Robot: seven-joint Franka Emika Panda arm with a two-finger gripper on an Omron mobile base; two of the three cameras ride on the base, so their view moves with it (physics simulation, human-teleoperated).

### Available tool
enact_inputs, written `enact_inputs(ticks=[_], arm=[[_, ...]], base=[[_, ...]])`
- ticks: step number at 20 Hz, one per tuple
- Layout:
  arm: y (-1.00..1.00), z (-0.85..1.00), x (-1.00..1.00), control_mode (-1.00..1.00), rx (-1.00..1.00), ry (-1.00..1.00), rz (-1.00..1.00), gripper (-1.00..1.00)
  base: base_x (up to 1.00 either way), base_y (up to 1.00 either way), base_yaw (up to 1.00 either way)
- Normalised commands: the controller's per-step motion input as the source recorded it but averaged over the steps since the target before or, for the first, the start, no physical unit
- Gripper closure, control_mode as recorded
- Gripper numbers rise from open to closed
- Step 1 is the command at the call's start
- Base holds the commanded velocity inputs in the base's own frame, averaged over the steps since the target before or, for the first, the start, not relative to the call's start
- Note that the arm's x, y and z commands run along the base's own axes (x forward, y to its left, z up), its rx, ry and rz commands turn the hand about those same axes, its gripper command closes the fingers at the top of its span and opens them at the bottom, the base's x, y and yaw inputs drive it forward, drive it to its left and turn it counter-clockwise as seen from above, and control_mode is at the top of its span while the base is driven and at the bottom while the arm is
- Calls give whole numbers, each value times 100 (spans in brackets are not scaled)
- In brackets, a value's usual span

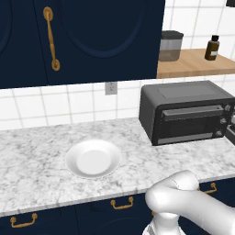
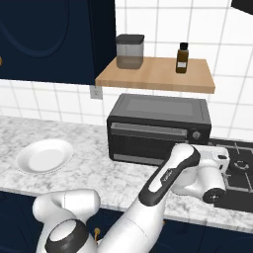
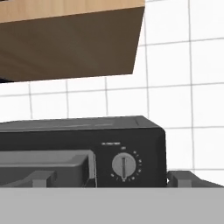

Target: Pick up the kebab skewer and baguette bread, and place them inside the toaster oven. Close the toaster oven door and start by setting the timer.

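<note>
Simulated kitchen, near to far. Nearest the cameras, the white arm [image 2: 163,185] rises from the base and bends forward over the counter's front edge, with navy drawers and brass pulls [image 1: 121,203] beneath it. The gripper [image 2: 223,159] sits at the arm's far end, just in front of the right side of the toaster oven [image 2: 159,129]; its fingers are hard to make out in the base views, but its two tips stand wide apart at the bottom corners of the hand view, with nothing between them. On the marble countertop [image 1: 36,156], well to the left of the oven, rests a white plate [image 1: 93,159], bare. The toaster oven stands at the back of the counter against the tiled wall; the toaster oven door [image 1: 192,123] is upright and shut, its bar handle along the top. In the hand view a round timer knob [image 3: 124,166] with tick marks faces the camera on the oven's right panel. To the oven's right lies a dark stovetop [image 2: 239,173]. Above the oven, a wooden shelf [image 2: 157,75] carries a grey lidded canister [image 2: 130,51] and a small brown bottle [image 2: 182,58]. Navy wall cabinets [image 1: 82,36] with a brass handle hang at upper left.
</note>
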Motion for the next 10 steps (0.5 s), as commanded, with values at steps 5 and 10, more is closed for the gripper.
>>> enact_inputs(ticks=[5,10], arm=[[0,-17,37,-100,0,-2,-5,-100],[-1,-1,27,-100,0,-2,-1,-100]], base=[[0,0,0],[0,0,0]])
